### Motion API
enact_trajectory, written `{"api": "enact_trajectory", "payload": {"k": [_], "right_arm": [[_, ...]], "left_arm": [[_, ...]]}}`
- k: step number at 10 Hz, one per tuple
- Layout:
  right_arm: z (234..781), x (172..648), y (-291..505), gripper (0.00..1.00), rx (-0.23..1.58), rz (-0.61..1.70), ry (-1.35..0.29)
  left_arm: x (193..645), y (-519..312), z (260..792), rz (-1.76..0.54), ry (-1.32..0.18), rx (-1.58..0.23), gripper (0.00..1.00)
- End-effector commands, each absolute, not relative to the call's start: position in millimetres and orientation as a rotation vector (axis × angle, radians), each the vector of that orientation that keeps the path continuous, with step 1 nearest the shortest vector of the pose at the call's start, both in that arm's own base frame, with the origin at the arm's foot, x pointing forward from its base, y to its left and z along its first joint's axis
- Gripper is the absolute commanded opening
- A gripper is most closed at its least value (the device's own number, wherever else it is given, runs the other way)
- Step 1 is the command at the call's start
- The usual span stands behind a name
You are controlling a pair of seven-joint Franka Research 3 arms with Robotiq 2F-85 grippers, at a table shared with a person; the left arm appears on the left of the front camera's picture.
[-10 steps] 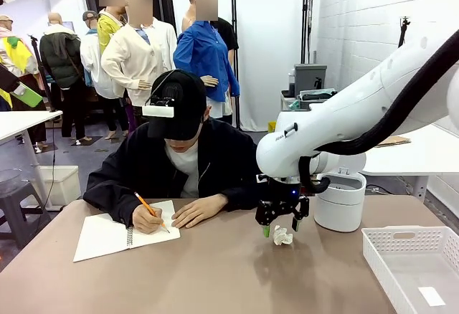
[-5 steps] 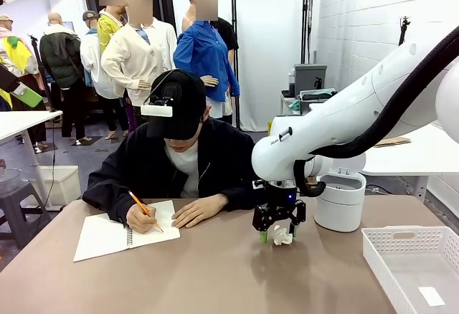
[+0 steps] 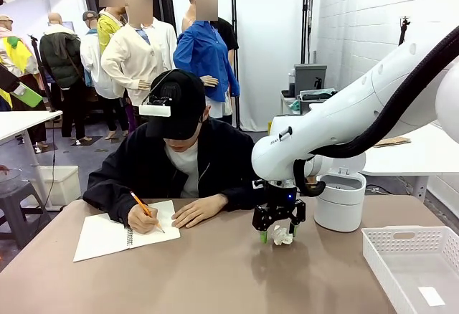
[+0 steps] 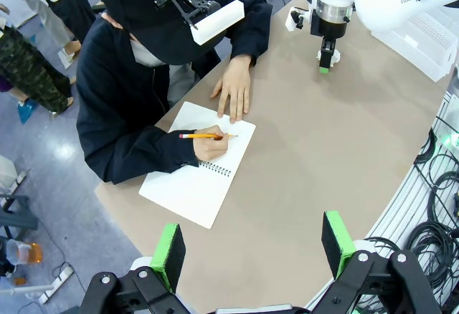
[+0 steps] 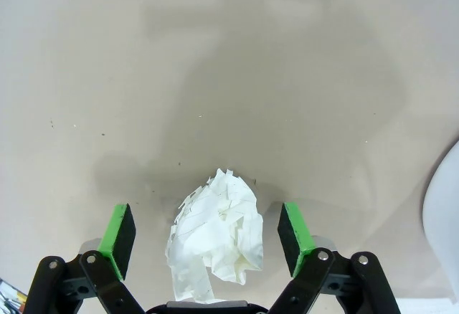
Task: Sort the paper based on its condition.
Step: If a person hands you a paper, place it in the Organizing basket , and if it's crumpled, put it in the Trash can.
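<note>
A crumpled wad of white paper (image 5: 215, 235) lies on the tan table, between the open green pads of my right gripper (image 5: 206, 229). In the front view that gripper (image 3: 278, 236) points straight down over the paper wad (image 3: 282, 236) near the table's middle right, its jaws on either side of the wad without squeezing it. My left gripper (image 4: 251, 246) hangs open high above the table's near-left side, holding nothing. Far off in that view my right gripper (image 4: 326, 59) stands by the table's far end.
A person across the table writes with a pencil (image 3: 145, 211) in a white spiral notebook (image 3: 107, 236). A white lidded bin (image 3: 341, 199) stands just right of my right gripper. A white slotted basket (image 3: 416, 267) with a paper scrap sits at the right front.
My right gripper has come down and slightly left, until its open pads stand on either side of the wad. The person's writing hand shifted a little.
</note>
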State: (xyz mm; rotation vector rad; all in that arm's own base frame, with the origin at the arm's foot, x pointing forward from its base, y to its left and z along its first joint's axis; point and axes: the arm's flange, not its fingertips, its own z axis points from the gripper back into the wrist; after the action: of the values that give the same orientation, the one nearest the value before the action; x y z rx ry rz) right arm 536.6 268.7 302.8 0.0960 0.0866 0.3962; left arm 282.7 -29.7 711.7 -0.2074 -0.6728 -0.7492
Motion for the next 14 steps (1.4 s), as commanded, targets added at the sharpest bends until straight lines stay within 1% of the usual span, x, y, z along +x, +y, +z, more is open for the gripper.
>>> {"api": "enact_trajectory", "payload": {"k": [1,3,4,5,8,9,13,14], "right_arm": [[301,536,267,1.0,0.096,0.394,0.085],[301,536,267,1.0,0.096,0.394,0.085],[303,537,269,0.93,0.096,0.396,0.087],[303,538,268,0.78,0.09,0.398,0.086],[304,538,269,0.2,0.09,0.376,0.088],[305,538,270,0.2,0.084,0.369,0.07],[308,536,268,0.2,0.08,0.345,0.079],[321,532,270,0.2,0.09,0.35,0.066]], "left_arm": [[283,-29,712,-0.744,-0.673,-0.201,1.0],[283,-29,712,-0.744,-0.673,-0.201,1.0],[283,-29,712,-0.744,-0.673,-0.201,1.0],[283,-29,712,-0.744,-0.673,-0.201,1.0],[283,-29,712,-0.744,-0.673,-0.201,1.0],[283,-29,712,-0.744,-0.673,-0.201,1.0],[283,-29,712,-0.744,-0.673,-0.201,1.0],[283,-29,712,-0.744,-0.673,-0.201,1.0]]}}
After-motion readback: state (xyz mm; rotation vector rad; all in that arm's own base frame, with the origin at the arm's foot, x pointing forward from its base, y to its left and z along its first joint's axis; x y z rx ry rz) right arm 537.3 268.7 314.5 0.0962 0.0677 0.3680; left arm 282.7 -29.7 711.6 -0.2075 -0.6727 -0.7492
